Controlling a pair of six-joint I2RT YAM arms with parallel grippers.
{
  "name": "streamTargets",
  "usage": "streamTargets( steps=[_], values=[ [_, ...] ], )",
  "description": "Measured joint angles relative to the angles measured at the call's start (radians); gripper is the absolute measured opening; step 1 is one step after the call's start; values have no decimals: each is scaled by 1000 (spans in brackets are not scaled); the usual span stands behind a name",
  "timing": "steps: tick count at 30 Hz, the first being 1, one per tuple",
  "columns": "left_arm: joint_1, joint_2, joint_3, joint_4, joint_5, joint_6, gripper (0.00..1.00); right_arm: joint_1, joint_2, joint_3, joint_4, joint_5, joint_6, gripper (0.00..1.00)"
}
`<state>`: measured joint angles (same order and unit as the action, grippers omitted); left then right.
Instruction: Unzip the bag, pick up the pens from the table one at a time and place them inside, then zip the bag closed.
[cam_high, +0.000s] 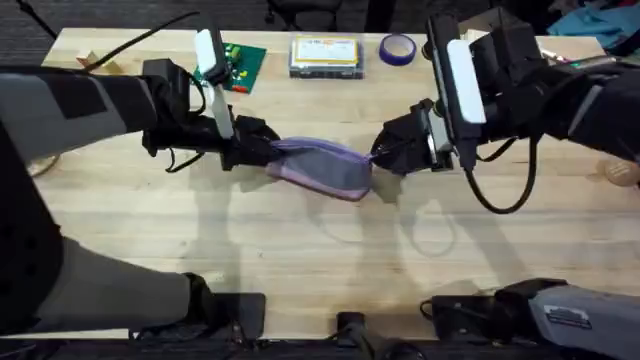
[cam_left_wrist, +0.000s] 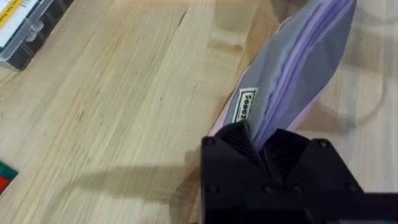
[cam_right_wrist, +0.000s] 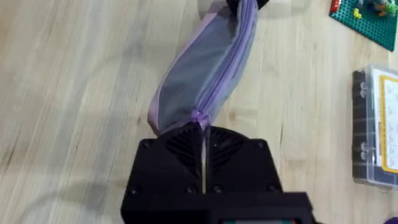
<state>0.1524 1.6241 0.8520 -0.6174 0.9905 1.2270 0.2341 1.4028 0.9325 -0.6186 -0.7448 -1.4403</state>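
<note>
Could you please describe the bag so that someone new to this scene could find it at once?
Look to the middle of the wooden table, between the two arms. The bag is stretched between the left claw and the right claw, soft lavender-purple with a zipper, unlike the hard clear box behind.

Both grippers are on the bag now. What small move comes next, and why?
Probably draw the right gripper slowly along the zipper toward the left gripper, or away if the slider opens that way. The bag is stretched between them: the left gripper pinches one end by the white label, the right is shut at the other end of the zipper line, which looks closed. I cannot tell whether it holds the pull.
</note>
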Motion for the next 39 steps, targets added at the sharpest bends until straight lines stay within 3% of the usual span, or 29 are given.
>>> streamTargets(
  steps=[14, 22, 31, 39],
  values=[
    [3, 0, 0, -8, 0, 0, 42, 1, -7, 0, 9, -13, 0, 33],
    [5, 0, 0, -8, -7, 0, 42, 67, -20, 0, 46, -17, 4, 32],
    [10, 0, 0, -7, -16, 0, 42, 144, -26, 0, 124, 62, 80, 32],
    [15, 0, 0, -4, -22, 0, 42, 160, -14, 0, 194, 113, 140, 32]
  ],
)
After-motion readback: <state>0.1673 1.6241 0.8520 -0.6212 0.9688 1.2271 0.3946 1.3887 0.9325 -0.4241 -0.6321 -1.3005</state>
